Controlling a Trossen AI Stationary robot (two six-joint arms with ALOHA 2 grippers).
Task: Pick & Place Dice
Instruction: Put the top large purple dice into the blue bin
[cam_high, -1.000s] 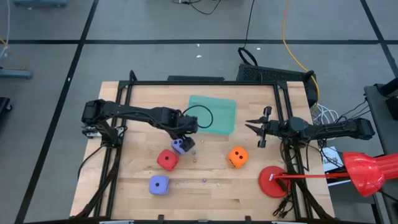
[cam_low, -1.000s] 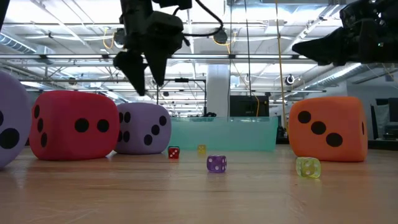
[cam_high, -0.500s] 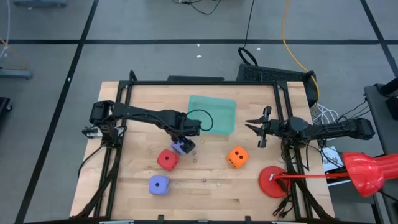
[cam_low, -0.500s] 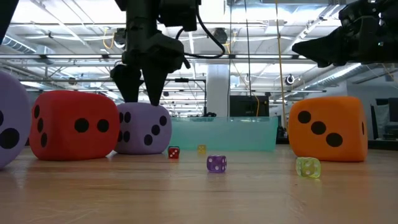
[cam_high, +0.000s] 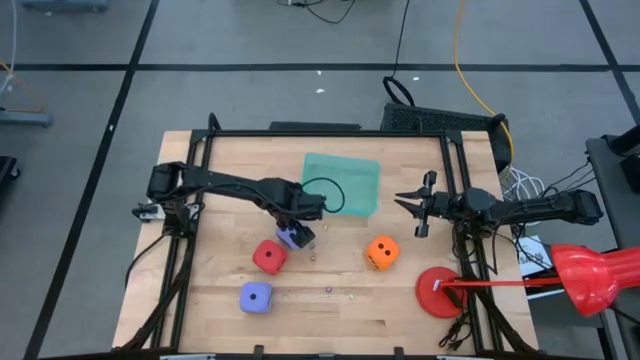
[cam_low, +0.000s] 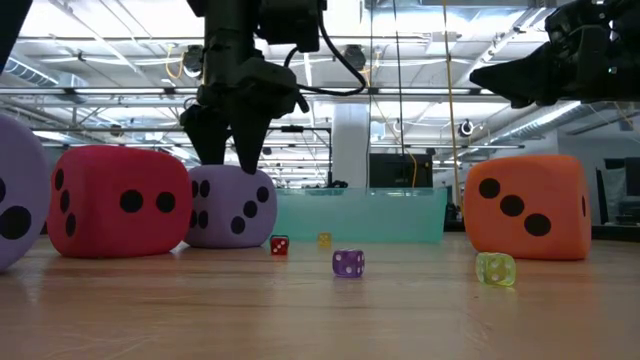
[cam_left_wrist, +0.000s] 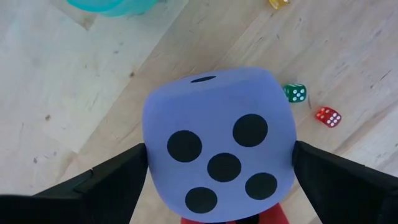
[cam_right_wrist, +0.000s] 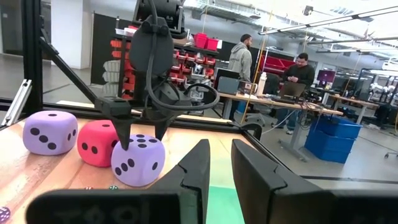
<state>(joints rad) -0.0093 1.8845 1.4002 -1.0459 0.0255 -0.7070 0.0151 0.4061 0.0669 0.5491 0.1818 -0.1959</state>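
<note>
Left hand (cam_low: 228, 160) spread wide, fingers straddling purple die (cam_low: 230, 206) on tabletop (cam_high: 330, 270), beside red die (cam_low: 120, 201); right hand (cam_high: 413, 207) idle, nearly closed, empty.

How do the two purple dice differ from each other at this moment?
The farther purple die sits between the open fingers of the left gripper, beside the red die. The nearer purple die lies alone, no gripper around it. Both rest on the table.
</note>
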